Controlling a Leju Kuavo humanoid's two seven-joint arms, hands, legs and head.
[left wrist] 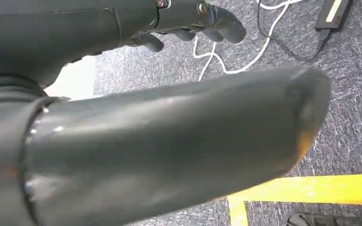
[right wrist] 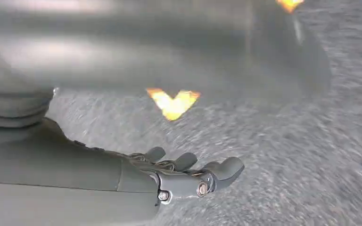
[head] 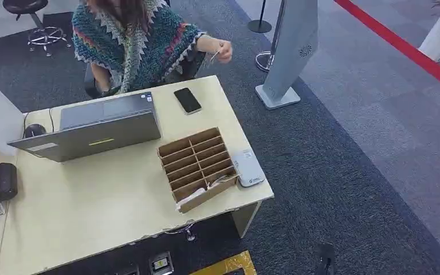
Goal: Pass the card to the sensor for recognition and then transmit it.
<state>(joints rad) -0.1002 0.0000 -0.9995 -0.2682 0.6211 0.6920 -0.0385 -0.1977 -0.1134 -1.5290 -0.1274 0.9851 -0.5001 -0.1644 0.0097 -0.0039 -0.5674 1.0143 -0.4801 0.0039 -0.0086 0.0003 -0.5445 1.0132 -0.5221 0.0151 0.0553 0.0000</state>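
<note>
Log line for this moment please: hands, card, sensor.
left hand: down over carpet, holds nothing | right hand: same | card: in person's hand | sensor: on desk beside cardboard organizer

Head view bright, even, sharp | right wrist view motion-blurred | left thumb defocused

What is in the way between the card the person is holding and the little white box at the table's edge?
Nothing visible blocks it. The small pale card is held in the person's hand above the floor past the table's far corner. The flat white card sensor lies uncovered beside the brown cardboard divider box.
</note>
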